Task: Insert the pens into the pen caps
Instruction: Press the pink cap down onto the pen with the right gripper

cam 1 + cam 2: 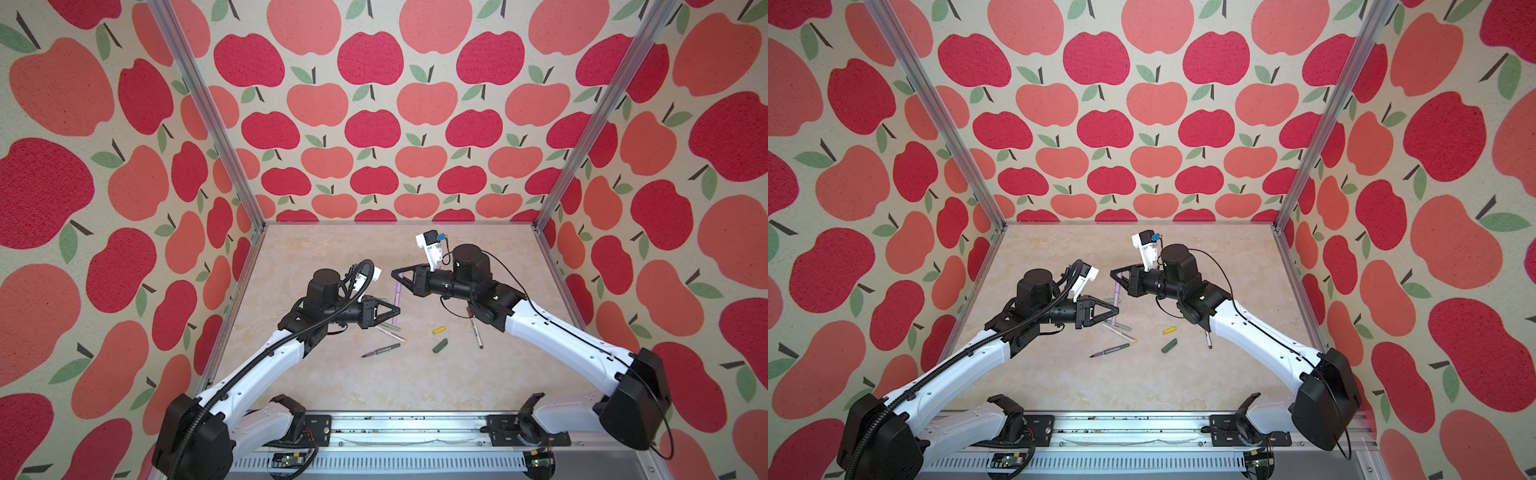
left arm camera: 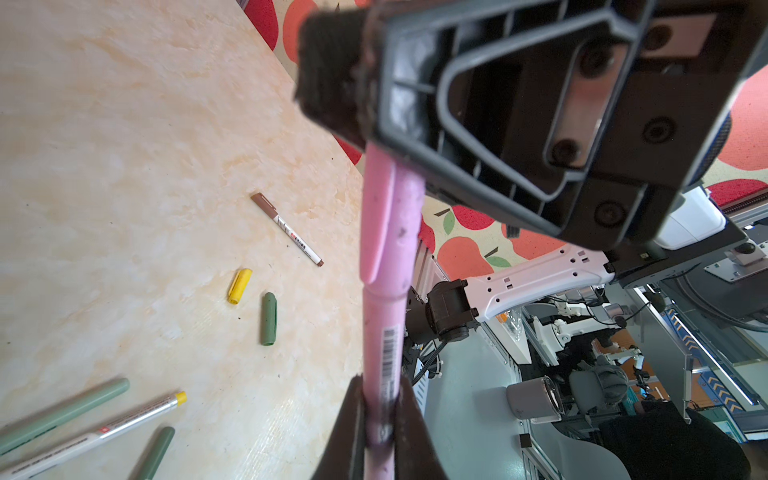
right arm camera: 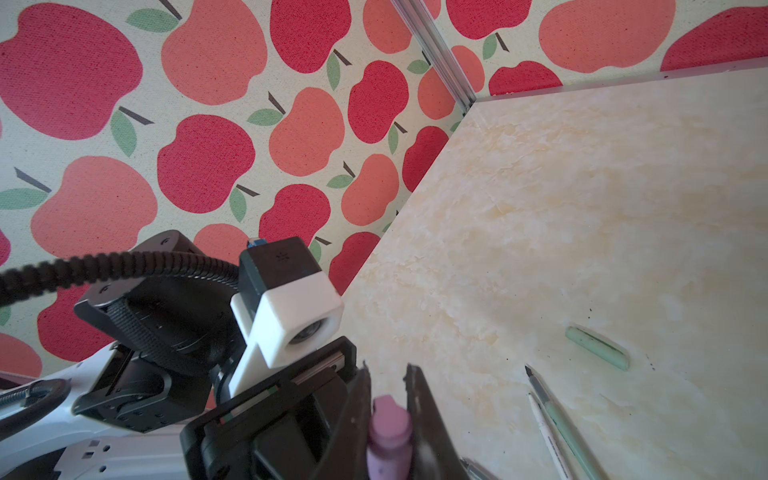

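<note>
1. The pink pen (image 1: 397, 297) is in the air above the middle of the desk (image 1: 332, 266), held between the two arms.
2. The left tool (image 1: 397, 309) is closed narrow on the barrel of the pink pen; in the left wrist view both fingers (image 2: 353, 415) press on it.
3. The right tool (image 1: 394, 273) is closed on the pink cap (image 2: 390, 216), which sits over the far end of the pen. I cannot tell if it is pushed fully on.
4. The yellow cap (image 1: 439, 330) and the dark green cap (image 1: 440, 345) lie near each other on the desk, not touching.
5. The white pen with the brown cap (image 1: 476, 328) lies to the right of them, partly under the right arm.
6. Below the left tool lie the pale green pen (image 2: 62, 413) and the white pen with the yellow end (image 1: 390, 334), close together; the dark green pen (image 1: 380, 351) lies nearer to the front, its tip bare.
7. The pale green cap (image 3: 597, 347) lies alone on the desk, near the tip of the pale green pen.
</note>
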